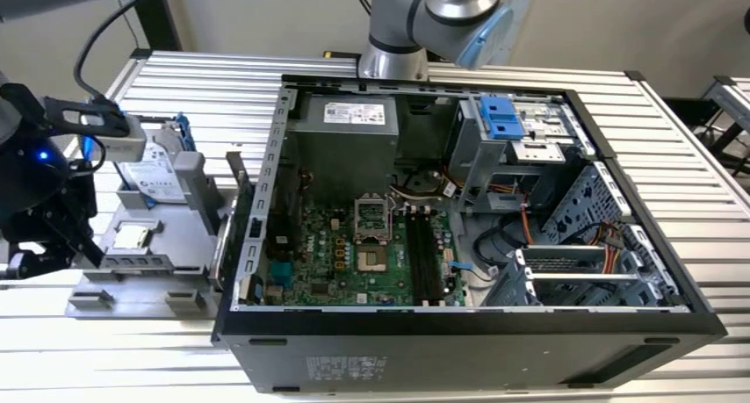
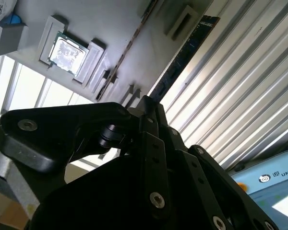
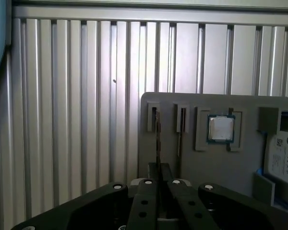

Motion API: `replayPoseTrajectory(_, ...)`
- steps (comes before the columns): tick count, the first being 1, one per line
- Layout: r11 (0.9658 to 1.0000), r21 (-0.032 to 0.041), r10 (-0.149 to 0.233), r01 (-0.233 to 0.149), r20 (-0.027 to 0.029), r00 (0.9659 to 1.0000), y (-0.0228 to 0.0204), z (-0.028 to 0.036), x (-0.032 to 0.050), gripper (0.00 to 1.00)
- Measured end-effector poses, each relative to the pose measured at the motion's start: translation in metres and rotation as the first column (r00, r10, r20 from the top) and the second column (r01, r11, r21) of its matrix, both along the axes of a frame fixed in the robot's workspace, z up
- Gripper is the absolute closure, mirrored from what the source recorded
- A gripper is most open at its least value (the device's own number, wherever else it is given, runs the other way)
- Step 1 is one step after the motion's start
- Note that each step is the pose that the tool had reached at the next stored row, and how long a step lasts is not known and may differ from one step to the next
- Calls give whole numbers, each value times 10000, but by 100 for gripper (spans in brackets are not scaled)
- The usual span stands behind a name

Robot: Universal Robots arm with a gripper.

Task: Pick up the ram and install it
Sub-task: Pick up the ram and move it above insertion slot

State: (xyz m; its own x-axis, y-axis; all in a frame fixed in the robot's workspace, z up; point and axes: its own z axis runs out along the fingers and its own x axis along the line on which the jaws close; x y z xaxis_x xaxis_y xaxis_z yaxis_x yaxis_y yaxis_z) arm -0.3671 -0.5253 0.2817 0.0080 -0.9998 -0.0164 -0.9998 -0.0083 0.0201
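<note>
- Item: ram [image 3: 157, 139], a long, thin circuit-board stick, dark blue-green on its flat side in the second wrist view.
- Location: held long edge down just above the outermost slot of the grey holder tray [image 3: 216, 167]. Tray rests on the slatted table [image 3: 62, 120], beside the open computer case [image 1: 469, 324], toward the exterior view's left. Well apart from the long black memory slots [image 1: 424, 254] on the board inside that case.
- Same tray: CPU chip [image 3: 221, 128] in a square pocket, apart from the ram. Hard drive [image 3: 284, 155] beyond that.
- Gripper [image 3: 158, 171]: fingers set close together at the near end of the stick, one on each flat face. Appears to pinch the ram, which is already lifted out of its slot.
- Handling, judged: light and stiff along its length, yet thin enough to crack if twisted. Chips and contact edge fragile. Smooth faces, prone to slip in a weak pinch.
- Hold, judged: across the two flat faces, near the upper edge and clear of the contacts. Hold near one end liable to let the far end swing.
</note>
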Motion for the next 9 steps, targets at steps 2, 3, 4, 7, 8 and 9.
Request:
replayPoseTrajectory(2,10000,-12,0,0,0,10000,3,32,0,100)
replayPoseTrajectory(3,10000,-17,0,0,1,10000,4,47,0,100)
replayPoseTrajectory(4,10000,-23,0,0,2,10000,6,62,0,100)
replayPoseTrajectory(7,10000,-41,0,0,10,10000,8,110,0,100)
replayPoseTrajectory(8,10000,-47,1,0,14,10000,9,128,0,100)
replayPoseTrajectory(9,10000,-52,0,0,18,10000,9,146,0,100)
